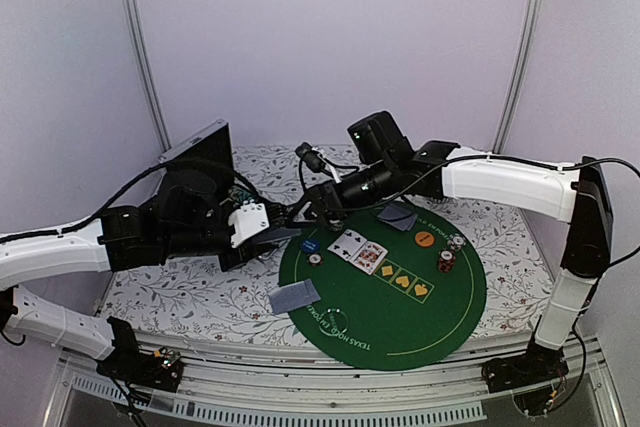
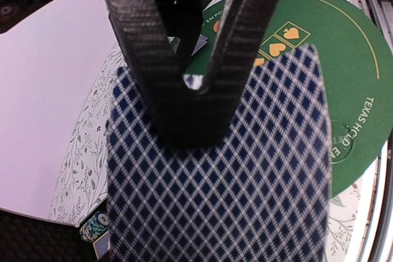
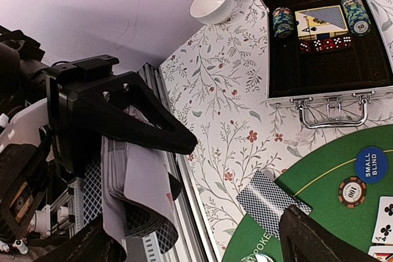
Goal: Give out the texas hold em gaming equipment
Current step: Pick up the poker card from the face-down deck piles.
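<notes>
Open case (image 3: 307, 73) on the worktop (image 3: 233, 108)
It holds two chip stacks (image 3: 283, 21), cards (image 3: 319, 19) and red dice (image 3: 324, 43); left claw (image 2: 193, 83) grips a deck (image 2: 245, 182); right claw (image 3: 193, 234) gapes, released.

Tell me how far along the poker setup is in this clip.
Partly done. Done: the green mat holds face-up cards, face-down cards, a blue disc, an orange disc and chip stacks. In hand: the left claw grips the deck, with the open right claw close beside it. Left: spare chips and dice sit in the case.
</notes>
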Robot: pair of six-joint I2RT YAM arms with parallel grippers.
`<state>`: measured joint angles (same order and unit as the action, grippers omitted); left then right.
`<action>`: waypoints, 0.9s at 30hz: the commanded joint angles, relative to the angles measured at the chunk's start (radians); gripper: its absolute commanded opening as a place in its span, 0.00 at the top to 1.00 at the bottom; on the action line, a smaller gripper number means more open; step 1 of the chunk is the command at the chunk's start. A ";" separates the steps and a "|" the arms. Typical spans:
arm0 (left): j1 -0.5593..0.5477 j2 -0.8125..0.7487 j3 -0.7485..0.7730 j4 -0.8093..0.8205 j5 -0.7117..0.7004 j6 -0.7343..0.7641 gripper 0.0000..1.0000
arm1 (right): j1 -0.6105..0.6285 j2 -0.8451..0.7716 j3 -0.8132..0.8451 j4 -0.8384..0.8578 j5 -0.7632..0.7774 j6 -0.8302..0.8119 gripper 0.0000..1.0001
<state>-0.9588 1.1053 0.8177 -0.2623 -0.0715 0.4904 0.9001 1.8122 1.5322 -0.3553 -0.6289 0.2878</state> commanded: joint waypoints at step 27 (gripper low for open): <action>0.010 -0.010 -0.006 0.030 0.009 0.004 0.58 | 0.017 -0.051 0.063 0.002 -0.094 0.012 0.96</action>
<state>-0.9588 1.1053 0.8177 -0.2523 -0.0711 0.4900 0.9115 1.7576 1.5684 -0.3576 -0.7212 0.2947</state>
